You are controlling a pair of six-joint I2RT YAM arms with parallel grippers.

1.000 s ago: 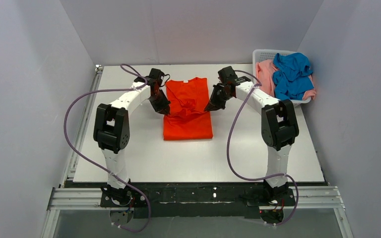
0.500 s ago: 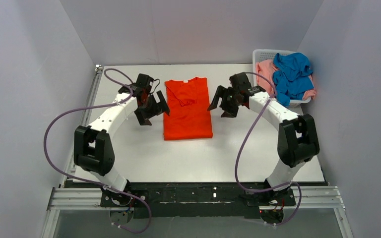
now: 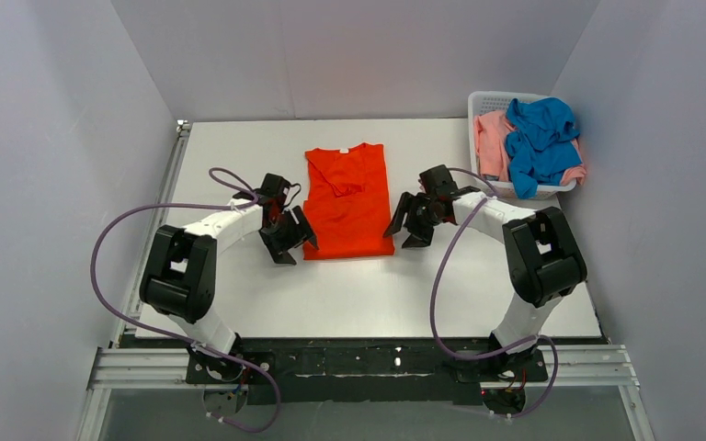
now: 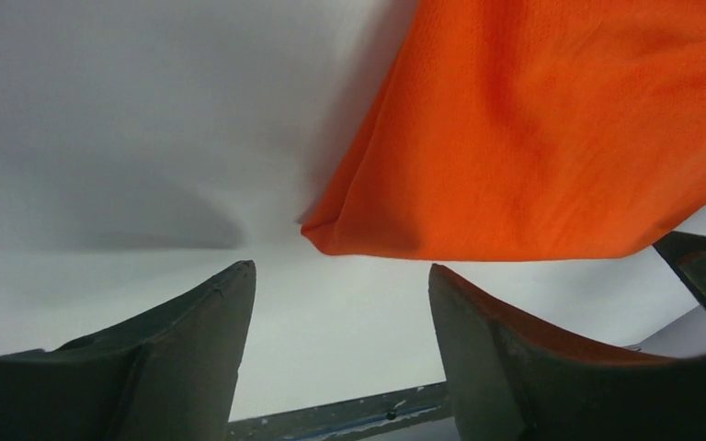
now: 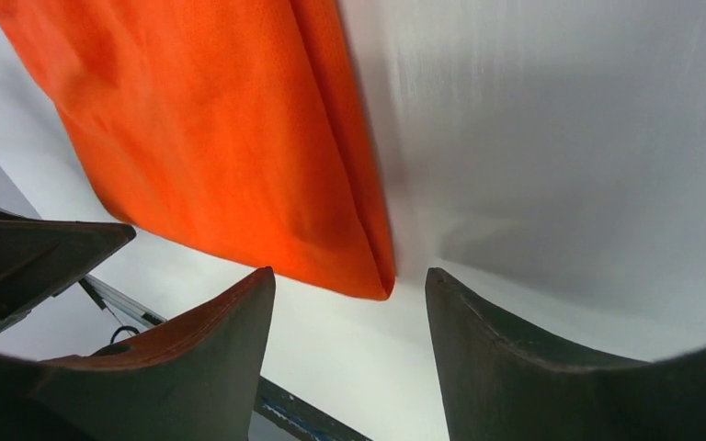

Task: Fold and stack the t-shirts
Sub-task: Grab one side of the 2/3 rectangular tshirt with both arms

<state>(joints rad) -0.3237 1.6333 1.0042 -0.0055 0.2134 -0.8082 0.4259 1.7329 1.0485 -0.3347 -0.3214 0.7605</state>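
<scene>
Table [image 3: 239, 165] bears orange-red shirt [image 3: 349, 207], cropped in wrist views; left tool [image 4: 340, 269], right tool [image 5: 349, 273] agape.

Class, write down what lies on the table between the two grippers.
The near end of the orange-red t-shirt lies between the left gripper and the right gripper; the top view shows it.

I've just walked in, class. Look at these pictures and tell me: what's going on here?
Two robot arms are working on an orange t-shirt, which lies on the white table folded into a rectangle. The left gripper and right gripper sit low at its two near corners, jaws open, holding nothing. A blue t-shirt and a pink t-shirt are heaped in the white basket at the far right, not yet folded.
</scene>
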